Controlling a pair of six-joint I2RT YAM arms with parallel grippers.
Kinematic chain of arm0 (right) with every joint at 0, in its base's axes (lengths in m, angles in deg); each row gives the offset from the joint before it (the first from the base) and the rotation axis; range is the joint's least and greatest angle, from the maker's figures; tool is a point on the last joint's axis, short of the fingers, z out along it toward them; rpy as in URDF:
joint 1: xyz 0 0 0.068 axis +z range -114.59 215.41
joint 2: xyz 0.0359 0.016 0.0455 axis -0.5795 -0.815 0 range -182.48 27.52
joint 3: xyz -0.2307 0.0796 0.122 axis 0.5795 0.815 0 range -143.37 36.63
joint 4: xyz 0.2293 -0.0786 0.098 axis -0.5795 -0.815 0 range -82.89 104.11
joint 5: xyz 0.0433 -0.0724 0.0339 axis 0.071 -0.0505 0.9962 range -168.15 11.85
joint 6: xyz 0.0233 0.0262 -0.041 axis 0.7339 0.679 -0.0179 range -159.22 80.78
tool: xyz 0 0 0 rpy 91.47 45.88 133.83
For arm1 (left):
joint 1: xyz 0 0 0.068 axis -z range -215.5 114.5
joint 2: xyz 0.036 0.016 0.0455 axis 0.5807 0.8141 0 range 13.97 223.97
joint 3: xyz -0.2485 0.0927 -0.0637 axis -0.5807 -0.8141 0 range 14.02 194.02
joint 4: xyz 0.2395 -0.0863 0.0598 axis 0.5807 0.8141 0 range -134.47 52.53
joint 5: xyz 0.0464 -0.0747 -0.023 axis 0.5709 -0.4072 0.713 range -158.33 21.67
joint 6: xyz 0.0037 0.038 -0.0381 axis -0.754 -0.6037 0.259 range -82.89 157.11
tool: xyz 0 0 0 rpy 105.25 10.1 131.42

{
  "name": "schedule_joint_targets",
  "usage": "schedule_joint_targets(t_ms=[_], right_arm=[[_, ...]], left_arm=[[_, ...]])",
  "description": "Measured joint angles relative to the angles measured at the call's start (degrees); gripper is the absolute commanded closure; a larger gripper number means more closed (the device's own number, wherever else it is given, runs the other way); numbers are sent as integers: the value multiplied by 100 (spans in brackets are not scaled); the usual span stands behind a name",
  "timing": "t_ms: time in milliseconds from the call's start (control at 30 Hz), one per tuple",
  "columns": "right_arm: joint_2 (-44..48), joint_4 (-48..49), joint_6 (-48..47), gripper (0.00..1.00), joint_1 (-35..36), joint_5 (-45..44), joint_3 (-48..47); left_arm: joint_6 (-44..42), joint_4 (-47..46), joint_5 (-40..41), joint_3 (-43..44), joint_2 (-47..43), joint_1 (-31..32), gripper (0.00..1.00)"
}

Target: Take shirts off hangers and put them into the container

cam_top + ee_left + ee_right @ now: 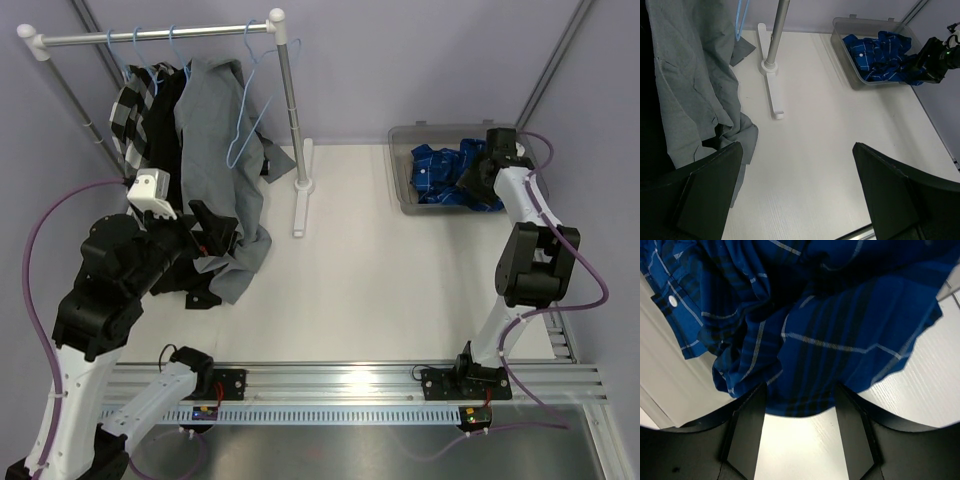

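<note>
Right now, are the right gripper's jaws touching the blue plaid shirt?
Touching. The right wrist view shows the hem of the blue plaid shirt sitting between the open jaws of the right gripper, lying against both with no gap showing.

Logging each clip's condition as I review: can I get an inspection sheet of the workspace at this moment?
Surface: white table, no marks seen.
Job's things: blue plaid shirt lies in the container. The grey shirt, black shirt and check shirt hang on hangers. The grey shirt's hem trails on the table. One bare hanger hangs beside them.
Clutter: nothing seen.
Grippers: left hand is open and empty beside the grey hem. Right hand is over the container, fingers apart at the blue shirt's edge.
Cables: purple cables loop off both arms.
Surroundings: silver rail, lilac walls.
</note>
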Motion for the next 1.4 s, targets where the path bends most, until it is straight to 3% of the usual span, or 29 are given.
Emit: schedule_joint_targets(t_ms=[367, 700, 900, 1167, 1400], right_arm=[[-1027, 439, -267, 34, -17, 345, -1078], [-2647, 13, -260, 30, -111, 669, -2457], [-3169, -542, -256, 25, -201, 994, -3191], [-2673, -879, -632, 14, -210, 1211, -3471], [-540, -1051, -905, 1, -210, 1314, -3388]], left_arm=[[0, 4, 85, -44, -94, 0, 1], [2, 20, 310, -114, -94, 0, 1], [4, 31, 380, -221, -92, 0, 1], [4, 42, 535, -92, -2, 0, 1], [-4, 48, 776, 437, 389, 0, 1]])
